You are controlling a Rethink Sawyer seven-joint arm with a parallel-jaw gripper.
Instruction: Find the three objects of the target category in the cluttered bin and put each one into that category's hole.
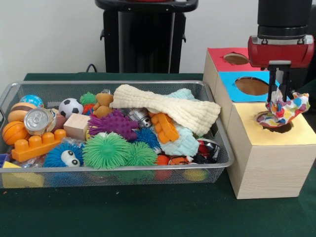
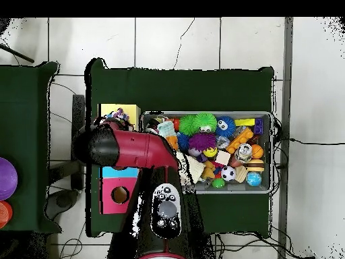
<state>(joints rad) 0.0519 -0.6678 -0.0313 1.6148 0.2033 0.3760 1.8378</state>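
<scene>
The pincer (image 1: pixel 279 101) is gripping a colourful patterned piece of crumpled paper and dangling it right over the hole in the yellow box (image 1: pixel 276 143). The wire bin (image 1: pixel 223 143) is sitting just left of the boxes, crammed with toys under a cream cloth (image 1: pixel 168 108).

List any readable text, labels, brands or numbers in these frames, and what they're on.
None readable in either view.
Can: only its plain silver top shows, no label in sight.
Patterned paper in the hand: coloured shapes, no letters.
Box with red, blue and yellow tops: blank.
Bin toys: no print legible.
</scene>
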